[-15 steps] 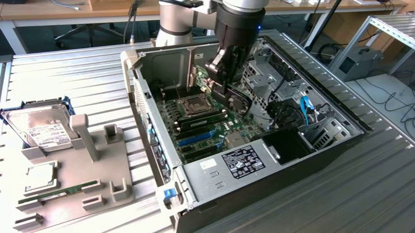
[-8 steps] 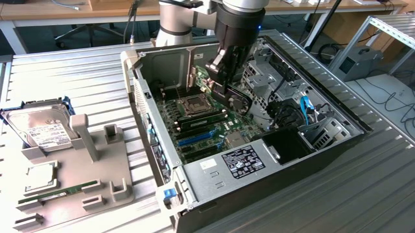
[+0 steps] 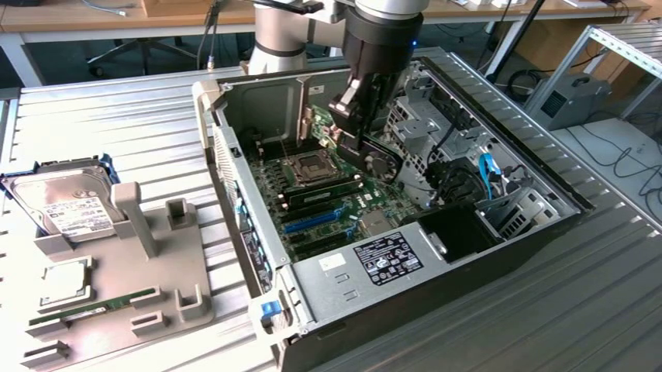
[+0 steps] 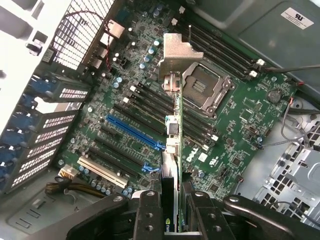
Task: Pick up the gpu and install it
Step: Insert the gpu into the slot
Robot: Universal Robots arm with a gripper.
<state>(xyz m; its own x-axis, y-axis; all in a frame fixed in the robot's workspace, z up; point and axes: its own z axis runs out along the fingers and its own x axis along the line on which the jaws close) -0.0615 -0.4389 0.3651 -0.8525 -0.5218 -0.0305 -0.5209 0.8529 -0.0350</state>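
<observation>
The gpu is a thin card seen edge-on in the wrist view, with its silvery metal bracket at the far end. My gripper is shut on it, one black finger on each side. In the exterior view the gripper hangs inside the open computer case, and the black gpu is tilted just above the green motherboard. The card hovers over the board near the CPU socket, beside the blue expansion slot and apart from it.
A grey fixture on the exterior view's left carries a hard drive in a blue frame, a CPU and a green RAM stick. Cables, a drive cage and the power supply crowd the case's right side.
</observation>
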